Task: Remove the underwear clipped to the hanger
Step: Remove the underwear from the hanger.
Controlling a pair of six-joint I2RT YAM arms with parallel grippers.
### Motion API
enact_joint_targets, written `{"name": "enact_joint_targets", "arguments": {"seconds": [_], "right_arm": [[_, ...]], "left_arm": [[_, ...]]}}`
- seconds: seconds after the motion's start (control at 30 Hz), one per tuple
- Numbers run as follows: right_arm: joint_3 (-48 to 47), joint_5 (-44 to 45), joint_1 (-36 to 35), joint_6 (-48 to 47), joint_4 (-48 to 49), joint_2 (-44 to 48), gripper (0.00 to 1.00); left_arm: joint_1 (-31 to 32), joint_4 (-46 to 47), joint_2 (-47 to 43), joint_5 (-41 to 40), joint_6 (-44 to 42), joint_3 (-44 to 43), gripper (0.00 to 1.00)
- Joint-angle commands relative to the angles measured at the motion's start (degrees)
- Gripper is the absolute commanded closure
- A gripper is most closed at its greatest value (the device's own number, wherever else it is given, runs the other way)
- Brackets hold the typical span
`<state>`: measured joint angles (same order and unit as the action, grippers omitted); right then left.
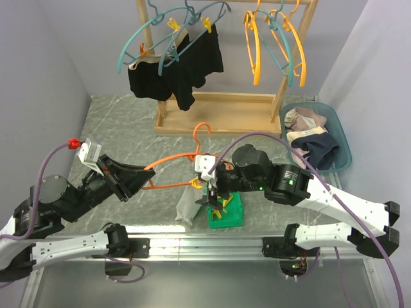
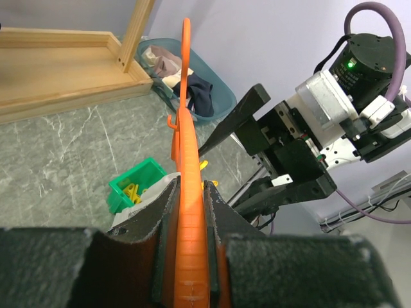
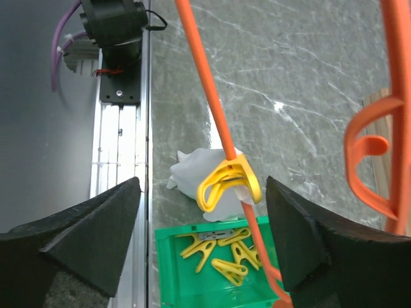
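My left gripper is shut on the left end of an orange hanger and holds it above the table; in the left wrist view my left gripper clamps the hanger's bar edge-on. A white-grey underwear hangs from the hanger's lower bar, held by a yellow peg, and droops above the table. My right gripper is open, with its fingers on either side of the peg and not touching it. Black underwear hangs clipped to teal hangers on the wooden rack.
A green bin holding several yellow pegs sits under my right gripper. A blue basket with removed garments stands at the right. The wooden rack also carries empty orange and teal hangers.
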<state>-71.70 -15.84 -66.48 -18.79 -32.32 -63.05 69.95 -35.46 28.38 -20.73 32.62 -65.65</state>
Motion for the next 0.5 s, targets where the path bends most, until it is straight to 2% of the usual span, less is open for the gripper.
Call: {"name": "enact_joint_targets", "arguments": {"seconds": [0.0,0.03,0.27,0.33,0.43,0.47], "right_arm": [[-2.65,0.98,-0.93,-0.55,0.06,-0.50,0.16],[-2.65,1.24,-1.11,-0.64,0.32,-0.50,0.17],[-2.30,3.71,-1.11,-0.37,1.90,0.47,0.50],[-2.56,3.79,-1.02,-0.64,1.38,0.29,0.57],[-2.83,3.44,-1.02,-0.90,0.15,-0.15,0.73],[-3.18,3.36,-1.11,-0.99,-0.11,-0.41,0.84]], "left_arm": [[0.18,2.33,0.45,1.13,0.34,-2.20,0.99],[0.27,2.33,0.36,1.22,0.34,-2.20,0.99],[0.18,2.33,0.53,1.39,0.25,-2.12,0.99],[0.27,2.50,0.62,1.40,0.25,-2.03,0.99],[0.18,2.68,0.71,1.57,0.16,-2.03,0.99],[0.18,2.77,0.80,1.66,0.16,-2.12,0.99]]}}
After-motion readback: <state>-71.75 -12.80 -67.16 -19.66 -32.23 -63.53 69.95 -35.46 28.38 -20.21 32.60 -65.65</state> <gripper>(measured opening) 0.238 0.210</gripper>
